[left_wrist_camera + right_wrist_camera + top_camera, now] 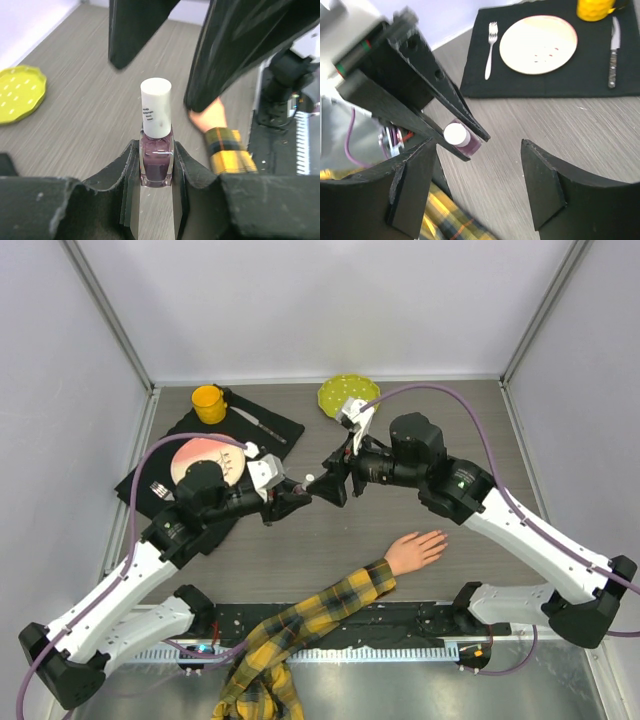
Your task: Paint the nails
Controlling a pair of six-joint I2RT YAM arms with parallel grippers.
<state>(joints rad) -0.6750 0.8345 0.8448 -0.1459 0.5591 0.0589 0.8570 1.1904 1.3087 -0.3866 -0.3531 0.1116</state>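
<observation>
Left gripper (292, 497), centre-left of the top view, clamped on a white-capped polish bottle (156, 155). The right gripper (330, 483) faces the cap, jaws apart. Lower right of centre lies the mannequin hand (412, 552); the nails (441, 537) are probably at its right tips, too small to resolve.

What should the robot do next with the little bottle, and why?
Probably move the right gripper forward and close its jaws on the white cap, ready to twist it off. The left gripper is clamped on the polish bottle, the cap is on, and the right jaws stand open around nothing, just short of the cap.
</observation>
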